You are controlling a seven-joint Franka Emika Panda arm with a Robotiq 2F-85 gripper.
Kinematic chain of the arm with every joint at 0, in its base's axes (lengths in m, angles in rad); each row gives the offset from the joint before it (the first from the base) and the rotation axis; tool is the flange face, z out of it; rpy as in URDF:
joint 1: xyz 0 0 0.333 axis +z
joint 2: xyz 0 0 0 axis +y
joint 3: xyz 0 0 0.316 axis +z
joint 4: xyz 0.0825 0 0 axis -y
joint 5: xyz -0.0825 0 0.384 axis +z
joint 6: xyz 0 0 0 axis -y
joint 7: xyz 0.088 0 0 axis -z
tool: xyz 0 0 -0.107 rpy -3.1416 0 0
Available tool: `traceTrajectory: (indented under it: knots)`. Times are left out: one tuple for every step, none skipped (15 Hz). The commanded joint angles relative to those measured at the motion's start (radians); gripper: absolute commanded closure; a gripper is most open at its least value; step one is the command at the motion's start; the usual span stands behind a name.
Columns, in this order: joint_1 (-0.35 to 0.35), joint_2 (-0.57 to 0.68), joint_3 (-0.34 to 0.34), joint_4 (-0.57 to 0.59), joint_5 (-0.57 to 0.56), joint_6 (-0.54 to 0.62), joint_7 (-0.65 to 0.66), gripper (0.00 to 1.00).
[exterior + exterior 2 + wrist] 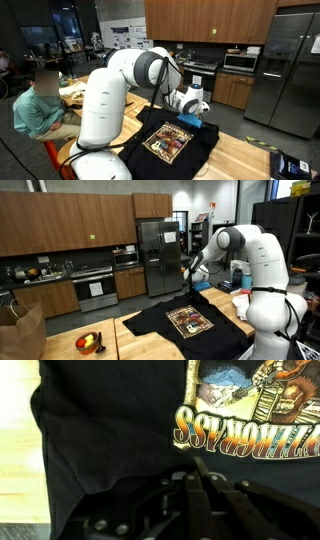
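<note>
Closest to the wrist camera were the gripper's point(196, 462) two dark fingers point(205, 500), pressed together with no gap between the tips. They were nipped on a fold of the black shirt point(100, 420), and the creases in the cloth ran in toward the tips. The same pinch showed in both exterior views, with the gripper point(196, 116) point(192, 278) at the far edge of the shirt point(140, 150) point(155, 323), where the cloth rose a little toward it.

The rest of the shirt lay spread flat, front up. Its colourful print point(250, 410) sat just beyond the fingertips in the wrist view and near the middle of the cloth in both exterior views point(168, 143) point(189, 320). The lettering was upside down in the wrist view.

Under the shirt was a pale wooden table point(12, 460) point(240, 155) point(130, 345), bare wood showing on each side of the cloth. The white arm point(110, 95) point(262, 265) stood at one side of the shirt and bent over it.

In an exterior view, a bowl point(90, 340) with fruit sat on the table well apart from the shirt, and a brown paper bag point(22, 330) stood farther out again. In an exterior view, a person point(38, 100) in a teal top sat beyond the arm, away from the shirt. Behind the shirt, against the wall, were a steel fridge point(290, 65) point(160, 252), a microwave point(240, 61) point(125, 256) and wooden cabinets point(200, 18) point(60, 225).
</note>
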Motion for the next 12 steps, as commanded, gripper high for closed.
traceTrajectory:
  knots:
    - [0.027, -0.041, -0.005, -0.074, -0.043, 0.064, 0.043, 0.99]
    - [0.035, -0.041, -0.006, -0.088, -0.052, 0.081, 0.052, 0.99]
    - [0.042, -0.041, -0.005, -0.101, -0.060, 0.092, 0.063, 0.99]
    - [0.049, -0.040, -0.006, -0.111, -0.070, 0.105, 0.071, 0.99]
    - [0.055, -0.038, -0.007, -0.121, -0.078, 0.117, 0.079, 0.99]
    - [0.062, -0.038, -0.008, -0.129, -0.087, 0.122, 0.092, 0.99]
    - [0.067, -0.036, -0.008, -0.138, -0.092, 0.133, 0.102, 0.99]
    - [0.072, -0.032, -0.009, -0.141, -0.100, 0.139, 0.113, 0.99]
    - [0.075, -0.028, -0.011, -0.143, -0.105, 0.142, 0.122, 0.99]
    - [0.076, -0.023, -0.010, -0.140, -0.104, 0.138, 0.131, 0.99]
    - [0.078, -0.022, -0.007, -0.141, -0.100, 0.134, 0.141, 0.99]
    - [0.079, -0.020, -0.004, -0.140, -0.096, 0.131, 0.149, 0.99]
